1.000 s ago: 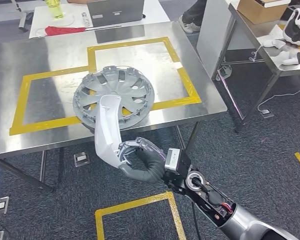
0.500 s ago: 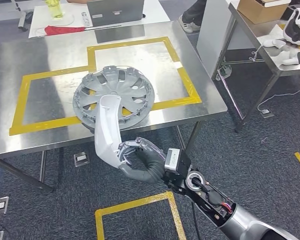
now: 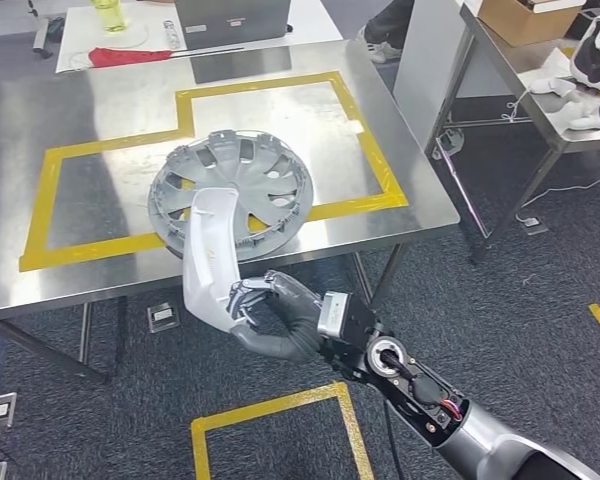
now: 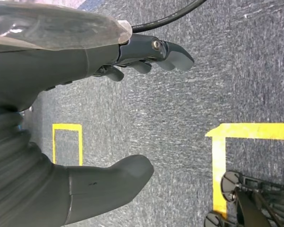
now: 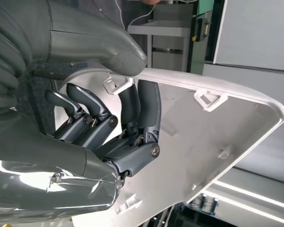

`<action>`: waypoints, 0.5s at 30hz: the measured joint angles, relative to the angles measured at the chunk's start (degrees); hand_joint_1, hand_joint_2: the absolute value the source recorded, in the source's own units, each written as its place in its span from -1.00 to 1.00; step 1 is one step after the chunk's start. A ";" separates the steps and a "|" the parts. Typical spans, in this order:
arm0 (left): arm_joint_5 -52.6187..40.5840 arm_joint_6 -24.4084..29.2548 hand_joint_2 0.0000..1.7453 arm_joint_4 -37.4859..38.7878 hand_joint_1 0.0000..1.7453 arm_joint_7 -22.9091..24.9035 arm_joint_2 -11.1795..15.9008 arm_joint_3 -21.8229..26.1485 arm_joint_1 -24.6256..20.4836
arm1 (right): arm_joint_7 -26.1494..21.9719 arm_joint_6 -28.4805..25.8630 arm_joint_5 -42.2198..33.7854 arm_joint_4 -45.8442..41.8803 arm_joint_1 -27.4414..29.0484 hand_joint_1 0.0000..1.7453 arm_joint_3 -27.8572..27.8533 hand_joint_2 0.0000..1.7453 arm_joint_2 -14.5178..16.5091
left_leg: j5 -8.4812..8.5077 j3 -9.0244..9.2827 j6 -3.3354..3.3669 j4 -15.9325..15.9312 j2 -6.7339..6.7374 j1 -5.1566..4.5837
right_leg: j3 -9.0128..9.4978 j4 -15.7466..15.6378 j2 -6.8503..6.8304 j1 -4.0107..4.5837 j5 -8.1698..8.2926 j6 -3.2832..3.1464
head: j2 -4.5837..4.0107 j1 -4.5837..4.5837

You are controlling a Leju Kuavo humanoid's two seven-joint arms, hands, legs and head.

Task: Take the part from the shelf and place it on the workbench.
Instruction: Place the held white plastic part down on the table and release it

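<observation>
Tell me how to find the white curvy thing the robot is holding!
Find the shiny steel workbench with yellow tape lines and the round grey hubcap lying on it. Just in front of its near edge, the right hand grips a long white part standing upright. It is smooth, curved and white, not round and spoked like the hubcap.

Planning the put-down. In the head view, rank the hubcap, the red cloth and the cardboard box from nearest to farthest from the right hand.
From the right hand, which holds the white part:
1. Hubcap, on the workbench just beyond the hand.
2. Red cloth, on the far white table, left.
3. Cardboard box, far right, on the side table.
</observation>
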 joint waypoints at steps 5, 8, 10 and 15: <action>0.01 -0.16 1.00 -0.01 -1.00 0.00 -0.03 0.00 -0.03 | 0.05 -0.25 -0.02 0.01 -0.42 1.00 0.19 1.00 0.03 | -0.69 2.48 0.50 -0.80 0.11 0.59 | -6.57 13.45 -0.39 -0.29 -5.54 0.99 | 0.00 0.73; 0.10 -0.16 1.00 -0.01 -1.00 0.00 -0.04 0.00 0.06 | 0.15 -0.27 -0.04 0.12 -0.37 1.00 0.39 1.00 0.03 | -1.50 3.50 0.07 -0.72 0.06 0.74 | -9.92 16.10 -0.51 -0.68 -4.23 1.25 | 0.00 1.04; 0.15 -0.16 1.00 -0.01 -1.00 0.00 -0.08 0.00 0.12 | 0.19 -0.27 -0.04 0.14 -0.39 1.00 0.50 1.00 0.03 | -2.24 4.53 -0.43 -0.68 0.01 0.90 | -7.47 8.43 -0.58 -0.77 1.20 1.18 | 0.00 1.28; 0.16 -0.16 1.00 -0.01 -1.00 -0.03 -0.10 0.00 -0.01 | 0.20 -0.31 -0.05 0.18 -0.47 1.00 0.68 1.00 0.09 | -3.18 5.30 -2.03 -0.47 0.00 0.85 | -4.67 0.32 -0.60 -0.32 3.38 -0.46 | 0.00 1.11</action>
